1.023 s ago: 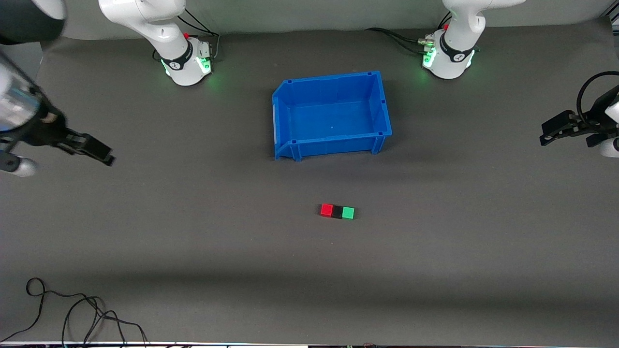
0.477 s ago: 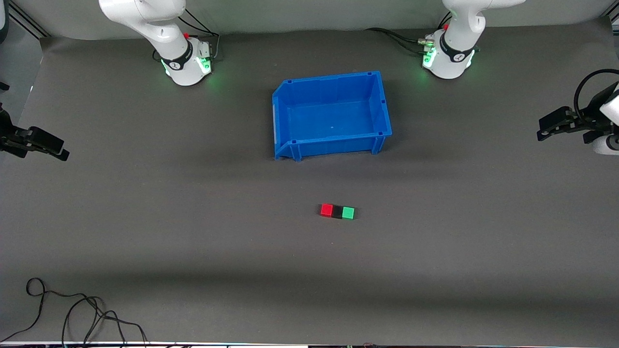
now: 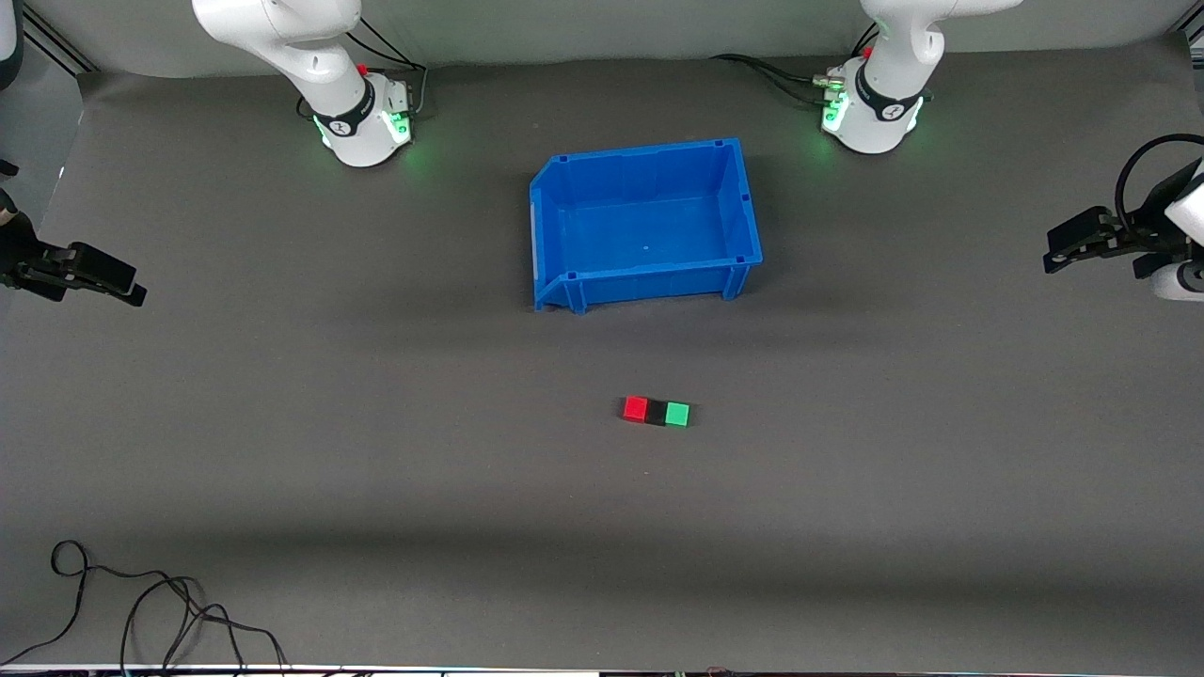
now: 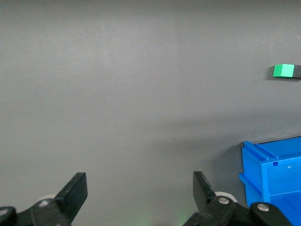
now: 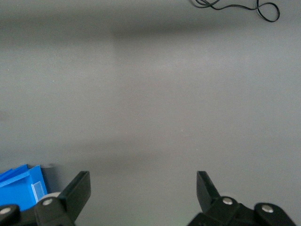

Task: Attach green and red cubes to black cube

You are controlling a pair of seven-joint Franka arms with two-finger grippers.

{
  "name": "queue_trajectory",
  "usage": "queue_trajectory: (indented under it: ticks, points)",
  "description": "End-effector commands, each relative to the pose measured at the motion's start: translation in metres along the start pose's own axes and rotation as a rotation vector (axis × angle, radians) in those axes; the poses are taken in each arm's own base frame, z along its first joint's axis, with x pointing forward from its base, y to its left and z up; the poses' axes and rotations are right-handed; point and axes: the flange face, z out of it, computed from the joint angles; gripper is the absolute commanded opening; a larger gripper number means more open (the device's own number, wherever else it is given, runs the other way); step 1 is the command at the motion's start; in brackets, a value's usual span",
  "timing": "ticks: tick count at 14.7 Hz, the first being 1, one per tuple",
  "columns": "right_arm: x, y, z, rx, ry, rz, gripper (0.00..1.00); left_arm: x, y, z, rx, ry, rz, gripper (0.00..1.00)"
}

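Observation:
The red cube [image 3: 636, 408], the black cube [image 3: 656, 412] and the green cube [image 3: 677, 414] lie joined in one row on the grey mat, the black one in the middle, nearer to the front camera than the blue bin [image 3: 551, 235]. The green cube also shows in the left wrist view [image 4: 283, 70]. My left gripper [image 3: 1068, 254] is open and empty over the mat's edge at the left arm's end. My right gripper [image 3: 118, 282] is open and empty over the mat's edge at the right arm's end. Both are well apart from the cubes.
The blue bin is empty and stands between the two arm bases; its corner shows in the left wrist view [image 4: 273, 172] and the right wrist view [image 5: 21, 186]. A black cable [image 3: 141, 602] lies coiled at the mat's near corner at the right arm's end.
My right gripper drew back from over the mat to its edge at the right arm's end. My left gripper shifted slightly. The cubes have not moved.

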Motion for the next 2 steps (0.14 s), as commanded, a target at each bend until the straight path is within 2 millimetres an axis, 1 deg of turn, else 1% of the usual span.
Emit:
queue_trajectory:
  ticks: [1,2]
  points:
    - [-0.0071,-0.0019,-0.0051,0.021,-0.002,-0.021,1.0,-0.0054,0.0036,-0.0085,0.011,0.0,0.022,1.0]
    - [-0.0078,-0.0036,-0.0046,0.021,-0.008,-0.024,1.0,-0.0054,0.0036,-0.0085,0.011,0.0,0.022,1.0]
